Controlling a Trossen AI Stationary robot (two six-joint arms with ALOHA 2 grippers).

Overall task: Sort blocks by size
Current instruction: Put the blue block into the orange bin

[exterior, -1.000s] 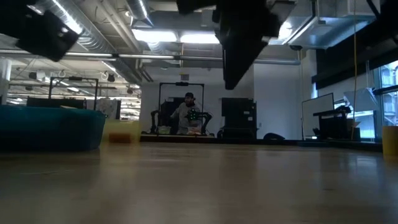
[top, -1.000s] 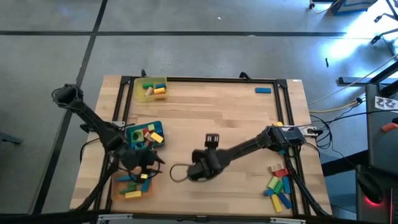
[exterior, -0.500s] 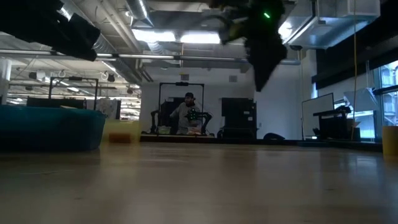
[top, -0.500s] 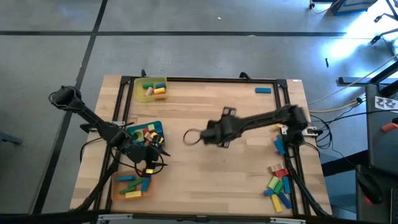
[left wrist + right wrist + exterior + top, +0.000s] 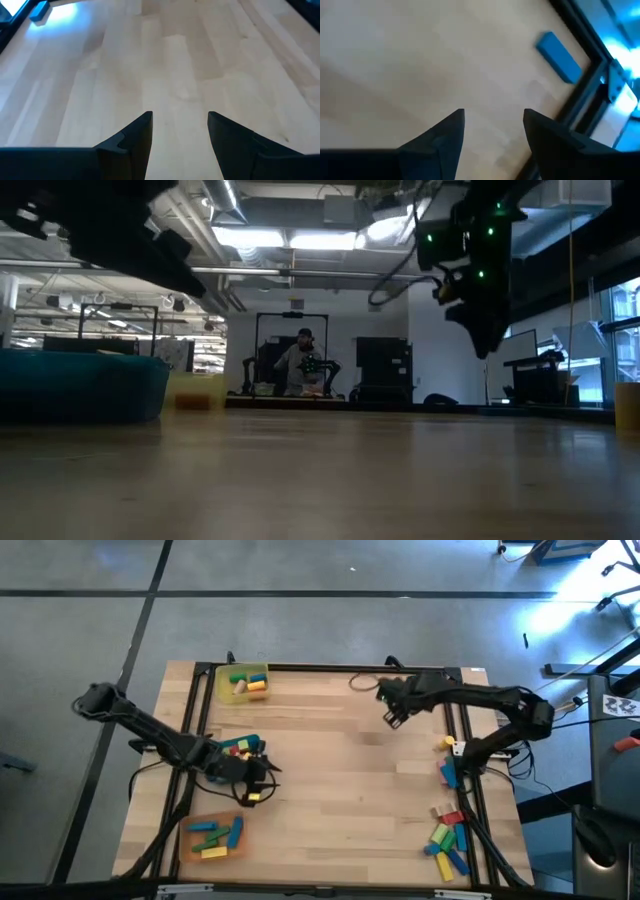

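Observation:
Blocks lie in three trays on the table's left: a yellow tray at the far edge, a blue tray, and an orange tray near the front. A loose pile of blocks lies at the near right. One blue block lies alone at the far right. My left gripper hovers open just right of the blue tray, over bare wood. My right gripper hangs open above the table, slanting down, a little left of the lone blue block.
A dark metal frame runs around the wooden table top. A blue block and a yellow one lie by the right frame rail. The table's middle is bare wood. A person sits in the room far behind the table.
My right gripper has swept fast from the table's near middle to the far right, toward the lone blue block, rolling as it went. My left gripper has gone from over the orange tray toward the far edge and the right, to beside the blue tray. Both stay open.

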